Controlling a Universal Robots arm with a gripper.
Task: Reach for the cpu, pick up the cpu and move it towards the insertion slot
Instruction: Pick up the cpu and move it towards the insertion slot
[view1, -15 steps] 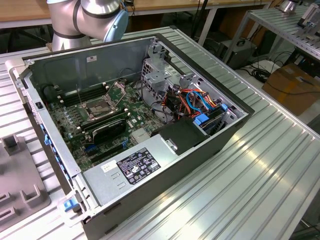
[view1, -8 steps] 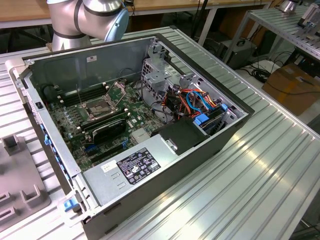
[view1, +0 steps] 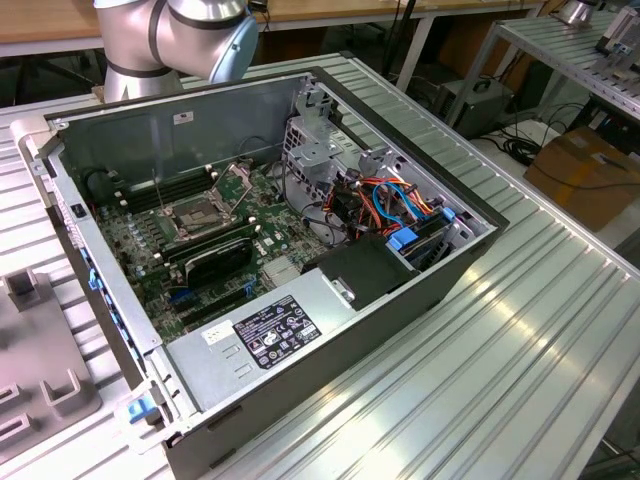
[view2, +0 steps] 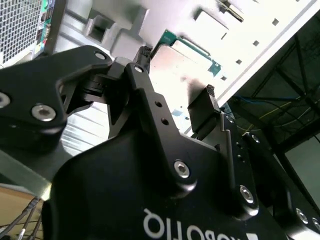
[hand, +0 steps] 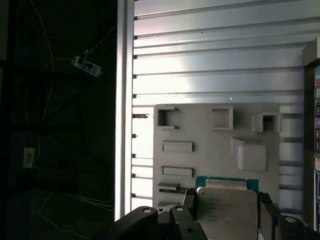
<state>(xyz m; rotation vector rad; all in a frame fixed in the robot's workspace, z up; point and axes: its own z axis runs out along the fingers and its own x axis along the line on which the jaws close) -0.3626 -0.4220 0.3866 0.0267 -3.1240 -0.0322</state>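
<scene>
In both wrist views the cpu (hand: 227, 202) (view2: 187, 62), a flat square chip with a dull silver face and a green edge, sits between my gripper's (hand: 227, 212) (view2: 176, 72) black fingers (hand: 189, 199), which close against its two sides. It hangs over a grey fixture plate (hand: 200, 125) with moulded pockets, seemingly a little above it. The insertion slot (view1: 205, 215), a square socket with a shiny metal frame and raised levers, lies on the green motherboard inside the open computer case (view1: 420, 290) in the exterior view. My arm (view1: 170, 35) shows at the top left of that view.
Inside the case are long memory slots (view1: 150, 195), a black card (view1: 215, 260), a grey power supply box (view1: 265, 330) and a drive cage with coloured cables (view1: 400, 205). A grey fixture plate (view1: 35, 360) lies at the exterior view's left on the ribbed aluminium table (view1: 500, 350); the table's edge (hand: 125, 125) drops to dark floor.
</scene>
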